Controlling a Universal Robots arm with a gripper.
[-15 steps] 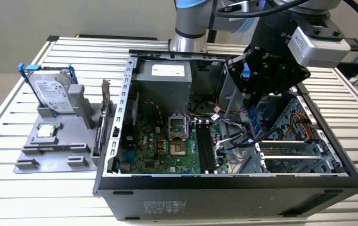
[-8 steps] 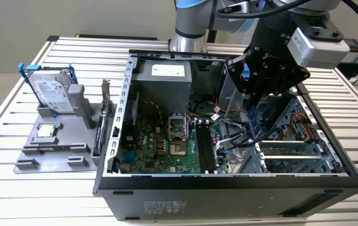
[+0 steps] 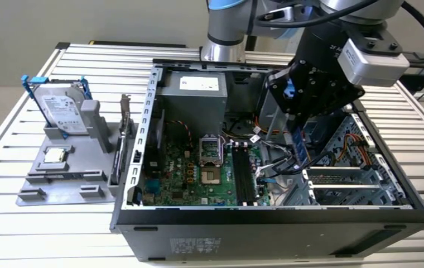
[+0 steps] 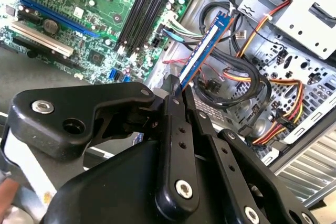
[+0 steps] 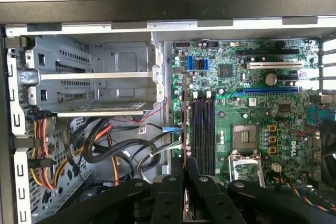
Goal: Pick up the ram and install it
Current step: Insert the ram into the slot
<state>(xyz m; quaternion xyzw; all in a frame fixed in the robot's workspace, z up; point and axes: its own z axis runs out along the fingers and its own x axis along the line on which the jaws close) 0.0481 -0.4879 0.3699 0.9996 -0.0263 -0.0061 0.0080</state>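
Observation:
My gripper (image 3: 298,133) hangs over the open computer case (image 3: 271,215), shut on the ram (image 3: 300,149), a long narrow stick that looks blue. The ram hangs upright over the cable bundle, toward the exterior view's right of the black memory slots (image 3: 243,176). In the second wrist view the ram (image 4: 206,43) sticks out from between the black fingers (image 4: 173,103), above the cables and beside the slots (image 4: 147,9). The first wrist view has the ram (image 5: 185,124) edge-on, just beside the slots (image 5: 202,129), with the gripper (image 5: 185,167) closed around it.
A grey fixture (image 3: 63,178) on the exterior view's left holds a hard drive (image 3: 63,111), a square silver chip (image 3: 54,156) and a card with a bracket (image 3: 125,139). Inside the case are the processor socket (image 3: 210,151), power supply (image 3: 193,92), cables (image 5: 105,145) and a drive cage (image 5: 94,77).

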